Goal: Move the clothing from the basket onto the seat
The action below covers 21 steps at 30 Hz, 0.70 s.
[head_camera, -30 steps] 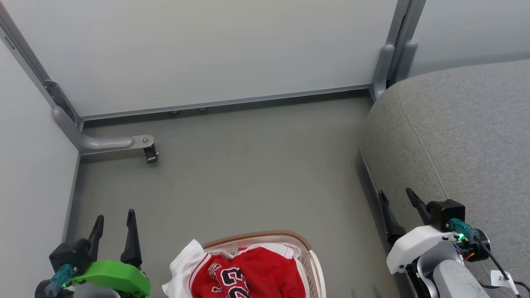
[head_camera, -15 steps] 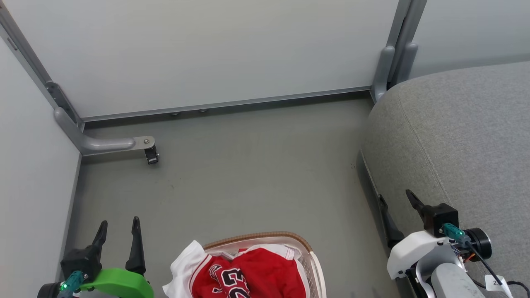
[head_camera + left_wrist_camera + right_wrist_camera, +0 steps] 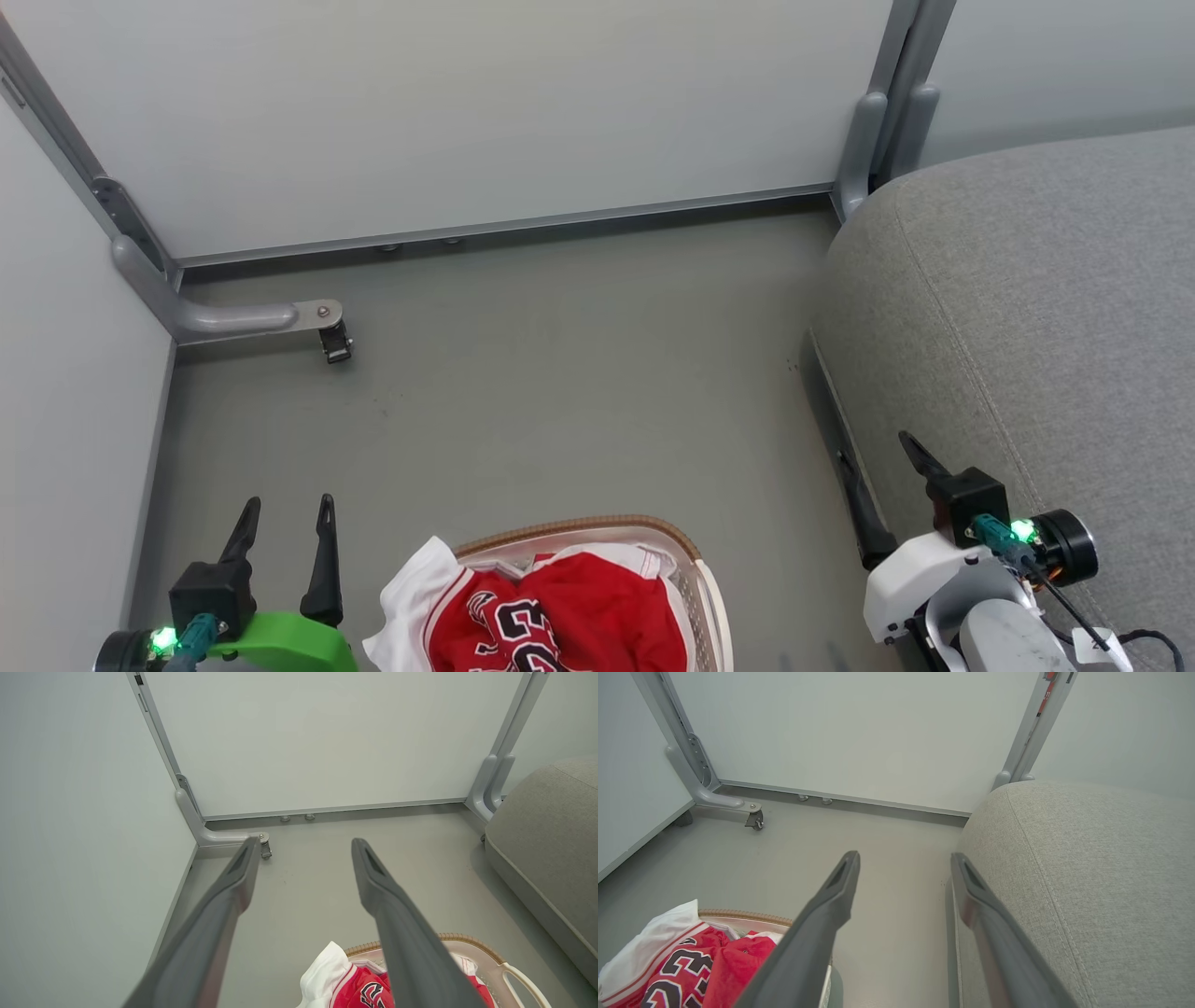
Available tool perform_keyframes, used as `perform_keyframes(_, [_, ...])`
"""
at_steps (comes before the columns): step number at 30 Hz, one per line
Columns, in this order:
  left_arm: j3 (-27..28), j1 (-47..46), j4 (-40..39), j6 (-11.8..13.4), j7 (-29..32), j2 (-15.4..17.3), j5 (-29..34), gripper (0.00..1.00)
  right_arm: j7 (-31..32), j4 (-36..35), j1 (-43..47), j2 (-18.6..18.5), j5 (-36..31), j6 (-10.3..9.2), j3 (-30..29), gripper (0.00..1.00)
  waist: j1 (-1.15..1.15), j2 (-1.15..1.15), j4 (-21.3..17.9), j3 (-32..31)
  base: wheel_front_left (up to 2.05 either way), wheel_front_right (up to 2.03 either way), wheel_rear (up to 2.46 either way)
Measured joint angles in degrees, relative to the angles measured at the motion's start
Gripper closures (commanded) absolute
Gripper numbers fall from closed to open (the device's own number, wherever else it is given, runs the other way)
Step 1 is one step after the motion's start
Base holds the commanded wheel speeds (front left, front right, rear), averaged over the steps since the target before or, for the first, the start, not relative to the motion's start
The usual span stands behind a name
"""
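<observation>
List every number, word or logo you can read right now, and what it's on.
"23": black numerals edged in white, on the red jersey.
Logo beside the numerals: too small to read.
White tag on the right arm's cable: blurred, unreadable.
Red marking on the grey post: too small to read.

We recorded red clothing (image 3: pixel 597 611) with white trim and black numerals, a cream basket (image 3: pixel 702 597) with a brown rim, a grey seat (image 3: pixel 1027 317), and a grey floor (image 3: pixel 560 392).

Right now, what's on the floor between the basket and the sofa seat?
Nothing, just bare grey floor between basket and seat, seen in the left wrist view.
</observation>
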Motion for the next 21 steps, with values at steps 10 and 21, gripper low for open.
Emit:
perform_keyframes(10, [-3.0, -2.5, 0.8, 0.0, -0.2, 0.3, -2.0, 0.0, -0.1, -1.6, -2.6, 0.0, -0.6, 0.01, 1.2, 0.0, 0.0, 0.0, -1.0, 4.4, 0.0, 0.0, 0.0])
perform_keyframes(21, [-14.6, -9.1, 9.1, 0.0, -0.2, 1.6, -11.6, 0.0, -0.1, -3.0, -7.2, 0.0, -0.6, 0.01, 2.1, 0.0, 0.0, 0.0, -2.6, 13.5, 0.0, 0.0, 0.0])
